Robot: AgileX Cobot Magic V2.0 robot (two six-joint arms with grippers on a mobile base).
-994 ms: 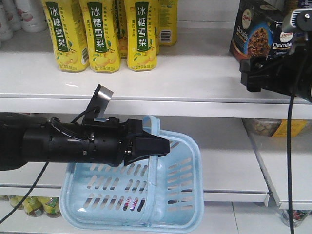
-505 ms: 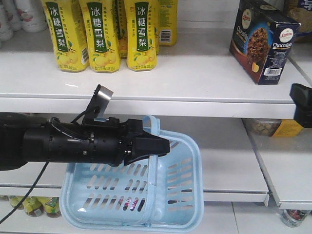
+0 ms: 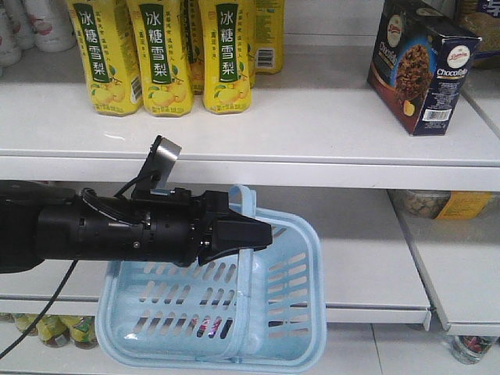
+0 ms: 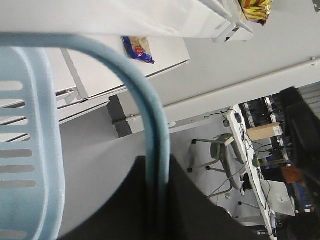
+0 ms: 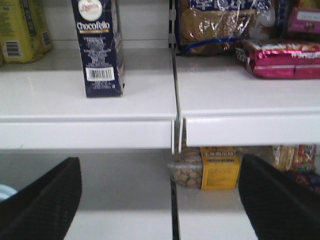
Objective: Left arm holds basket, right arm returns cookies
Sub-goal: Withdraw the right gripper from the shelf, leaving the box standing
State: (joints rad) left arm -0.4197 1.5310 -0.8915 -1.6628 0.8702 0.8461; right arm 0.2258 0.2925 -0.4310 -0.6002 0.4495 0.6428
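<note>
My left end effector [image 3: 262, 234] is clamped tight on the hoop handle [image 3: 248, 205] of the basket [image 3: 293, 312], which hangs tilted just below it, its slotted bottom turned toward the front camera. In my left wrist view the handle [image 4: 152, 120] arcs down into the dark body of the end effector, and the basket [image 4: 30, 150] wall with its slots sits to the left of it.

My right end effector [image 5: 160, 200] stands wide apart with nothing between its fingers [image 5: 42, 205]; the two dark pads frame the lower corners of its own view. It does not appear in the front view.

The cookies [image 5: 97, 47] stand upright on the upper shelf [image 5: 85, 105], above and to the left of my right end effector, well clear of both fingers, barcode side facing me. From the front the cookies [image 3: 422, 66] stand alone at the right end of the upper shelf [image 3: 258, 141], up and far to the right of my left end effector. Yellow-labelled bottles [image 3: 160, 58] stand in a row on that same shelf, above my left arm [image 3: 101, 230]. Straight ahead of my right end effector, on the lower shelf, sits a clear tub with a yellow label [image 5: 205, 167].
</note>
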